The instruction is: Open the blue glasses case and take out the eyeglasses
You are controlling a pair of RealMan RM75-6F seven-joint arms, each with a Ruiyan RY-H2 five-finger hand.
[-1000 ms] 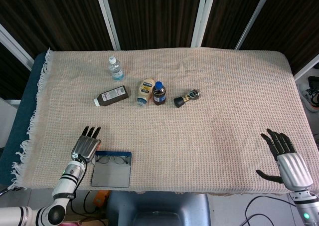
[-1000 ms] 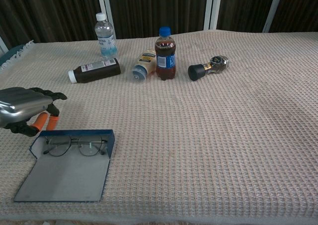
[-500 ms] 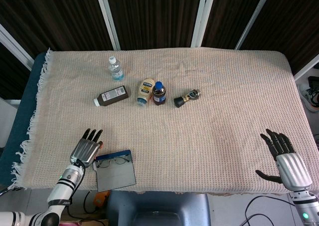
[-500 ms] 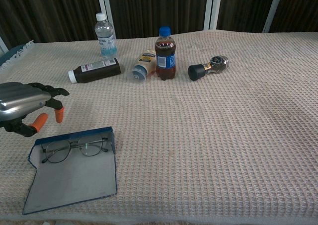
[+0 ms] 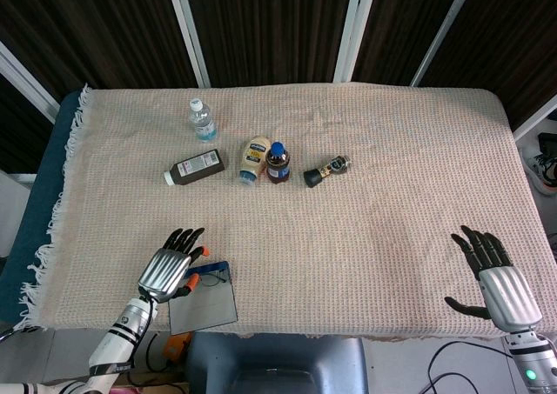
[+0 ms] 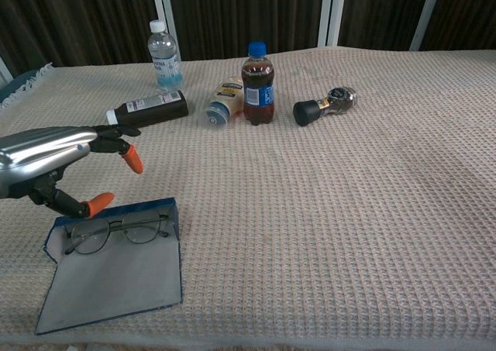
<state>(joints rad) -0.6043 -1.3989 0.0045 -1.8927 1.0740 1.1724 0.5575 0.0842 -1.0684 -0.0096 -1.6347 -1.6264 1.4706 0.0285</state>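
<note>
The blue glasses case (image 6: 108,277) lies open at the worktop's near left edge, the eyeglasses (image 6: 116,231) inside along its far wall. Above them hovers the left hand (image 6: 54,165), fingers (image 6: 130,157) spread, holding nothing. The right hand (image 5: 492,277) hovers open, far right of the case.

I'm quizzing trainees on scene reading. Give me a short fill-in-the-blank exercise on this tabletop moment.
1. The blue case lies ____, its lid flat on the cloth.
2. The eyeglasses rest ____ the case.
3. The left robot hand holds ____.
4. The cola bottle with the blue cap stands ____.

Missing words: open; inside; nothing; upright
</note>
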